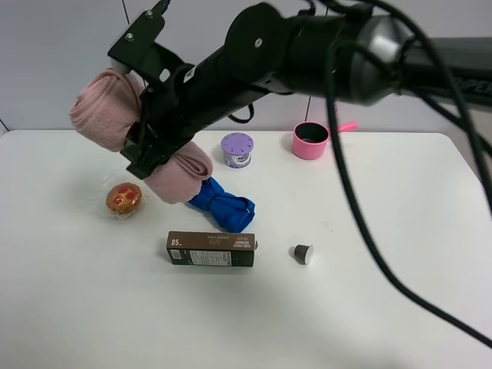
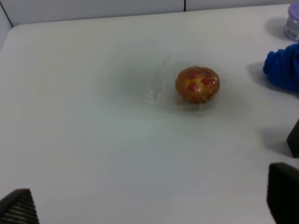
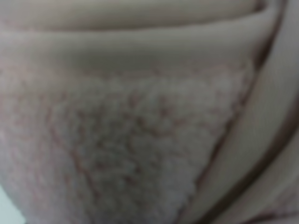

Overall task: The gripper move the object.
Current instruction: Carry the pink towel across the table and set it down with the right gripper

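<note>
R gripper (image 1: 146, 132) clamped on 1 pink cloth (image 1: 104, 109), held up off the table (image 1: 400, 307), left side. L gripper (image 2: 149, 205) wide open, empty. On table, 1 each: muffin (image 1: 124, 198), blue cloth (image 1: 223, 206), brown box (image 1: 211, 250), capsule (image 1: 302, 253), purple tub (image 1: 237, 149), pink cup (image 1: 310, 141).

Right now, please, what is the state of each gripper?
Left gripper: open, holding nothing.
Right gripper: closed on the pink cloth, held in the air.
</note>
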### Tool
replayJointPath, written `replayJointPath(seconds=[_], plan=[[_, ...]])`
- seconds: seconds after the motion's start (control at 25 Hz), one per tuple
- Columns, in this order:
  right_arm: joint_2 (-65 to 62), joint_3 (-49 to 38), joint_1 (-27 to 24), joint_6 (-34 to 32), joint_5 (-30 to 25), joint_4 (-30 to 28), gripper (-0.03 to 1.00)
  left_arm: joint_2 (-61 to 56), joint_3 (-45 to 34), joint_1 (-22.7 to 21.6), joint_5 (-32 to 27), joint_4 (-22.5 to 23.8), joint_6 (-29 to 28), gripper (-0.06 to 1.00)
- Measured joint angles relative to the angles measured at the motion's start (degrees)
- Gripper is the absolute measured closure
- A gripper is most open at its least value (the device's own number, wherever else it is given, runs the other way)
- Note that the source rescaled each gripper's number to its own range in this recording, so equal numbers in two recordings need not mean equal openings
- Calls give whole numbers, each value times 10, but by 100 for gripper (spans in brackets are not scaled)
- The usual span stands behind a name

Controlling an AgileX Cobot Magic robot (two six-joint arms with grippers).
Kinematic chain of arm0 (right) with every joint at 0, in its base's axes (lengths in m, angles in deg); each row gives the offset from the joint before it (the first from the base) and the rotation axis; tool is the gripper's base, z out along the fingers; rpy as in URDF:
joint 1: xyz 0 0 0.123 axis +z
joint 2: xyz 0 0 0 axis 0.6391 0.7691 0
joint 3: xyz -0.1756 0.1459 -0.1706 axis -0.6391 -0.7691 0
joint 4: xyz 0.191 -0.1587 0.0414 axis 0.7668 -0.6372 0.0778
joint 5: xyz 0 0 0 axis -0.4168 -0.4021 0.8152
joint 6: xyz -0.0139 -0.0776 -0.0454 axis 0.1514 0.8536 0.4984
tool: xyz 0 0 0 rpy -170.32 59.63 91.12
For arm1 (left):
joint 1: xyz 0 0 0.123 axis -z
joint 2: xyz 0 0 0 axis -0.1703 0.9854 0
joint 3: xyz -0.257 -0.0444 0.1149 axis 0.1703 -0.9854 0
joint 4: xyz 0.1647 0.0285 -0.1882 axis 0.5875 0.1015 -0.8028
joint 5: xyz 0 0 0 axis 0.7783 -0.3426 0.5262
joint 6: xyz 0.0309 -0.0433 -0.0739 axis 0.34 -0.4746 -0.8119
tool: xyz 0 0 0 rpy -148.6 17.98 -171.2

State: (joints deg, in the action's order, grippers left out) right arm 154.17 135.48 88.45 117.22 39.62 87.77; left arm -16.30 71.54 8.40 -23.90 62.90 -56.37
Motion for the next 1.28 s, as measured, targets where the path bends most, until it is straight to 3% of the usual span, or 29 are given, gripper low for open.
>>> replayJointPath(seconds=[0.24,0.6,0.96,1.28], plan=[[49,0,52,0,78,53,97,0,0,0,0,0,0,-6],[73,0,116,0,132,94,97,0,0,0,0,0,0,-6],[124,0,120,0,220,99,97,0,0,0,0,0,0,-6],[151,0,120,0,219,102,97,0,0,0,0,0,0,-6]])
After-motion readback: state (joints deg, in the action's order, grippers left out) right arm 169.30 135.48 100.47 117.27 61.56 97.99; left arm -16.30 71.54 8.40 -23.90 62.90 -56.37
